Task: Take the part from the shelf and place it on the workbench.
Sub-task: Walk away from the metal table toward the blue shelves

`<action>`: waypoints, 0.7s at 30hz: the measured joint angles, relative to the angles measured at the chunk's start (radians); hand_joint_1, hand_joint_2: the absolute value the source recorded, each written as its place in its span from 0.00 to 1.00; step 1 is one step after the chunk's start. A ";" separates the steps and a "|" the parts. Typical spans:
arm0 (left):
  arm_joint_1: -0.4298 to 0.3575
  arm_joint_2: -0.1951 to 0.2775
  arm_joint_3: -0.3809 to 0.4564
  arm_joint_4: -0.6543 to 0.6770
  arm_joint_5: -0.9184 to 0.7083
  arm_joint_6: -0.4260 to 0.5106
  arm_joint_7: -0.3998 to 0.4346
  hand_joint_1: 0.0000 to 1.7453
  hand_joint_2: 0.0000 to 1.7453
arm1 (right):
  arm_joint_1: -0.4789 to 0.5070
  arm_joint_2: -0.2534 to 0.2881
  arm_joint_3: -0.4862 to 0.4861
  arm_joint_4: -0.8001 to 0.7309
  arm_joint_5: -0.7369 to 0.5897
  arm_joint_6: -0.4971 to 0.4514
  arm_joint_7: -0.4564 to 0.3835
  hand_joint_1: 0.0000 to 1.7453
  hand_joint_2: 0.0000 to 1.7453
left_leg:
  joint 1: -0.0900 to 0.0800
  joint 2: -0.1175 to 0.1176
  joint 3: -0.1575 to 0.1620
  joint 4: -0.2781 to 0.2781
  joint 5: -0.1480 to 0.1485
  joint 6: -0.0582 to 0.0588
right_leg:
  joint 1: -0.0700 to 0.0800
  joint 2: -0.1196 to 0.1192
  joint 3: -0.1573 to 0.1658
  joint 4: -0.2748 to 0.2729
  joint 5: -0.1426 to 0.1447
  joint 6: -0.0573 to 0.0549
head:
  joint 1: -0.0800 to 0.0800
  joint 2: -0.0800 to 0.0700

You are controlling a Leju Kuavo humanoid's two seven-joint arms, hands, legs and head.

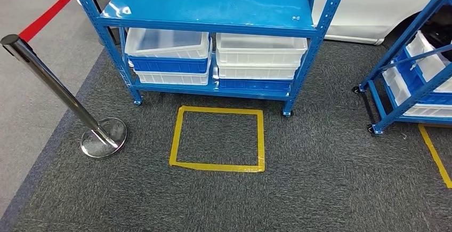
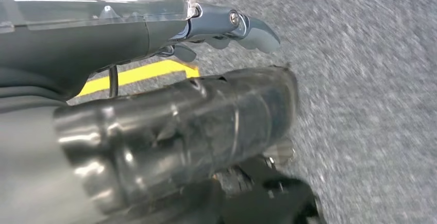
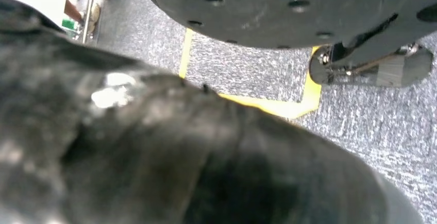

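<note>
Blue shelf (image 1: 213, 9), white and blue bins (image 1: 170, 56) beneath

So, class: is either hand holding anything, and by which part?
The left hand holds nothing; the right hand is too blurred to tell.

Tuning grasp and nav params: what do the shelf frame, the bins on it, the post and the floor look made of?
Shelf frame: painted metal by the look, glossy blue, perforated uprights.
Bins: moulded plastic it seems, white translucent and blue, stacked.
Post: polished metal, probably steel; mirror-like reflections on its base.
Floor: dark grey low-pile carpet, speckled weave, with yellow tape, likely vinyl, stuck on.
</note>
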 joint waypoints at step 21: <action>-0.007 0.002 0.003 0.000 -0.004 0.000 -0.001 0.00 0.00 | 0.004 -0.002 -0.001 0.001 0.004 0.000 0.001 0.00 0.00 | 0.013 0.000 -0.023 0.210 -0.172 -0.046 | -0.014 -0.006 -0.064 0.000 0.071 -0.032 | 0.000 0.000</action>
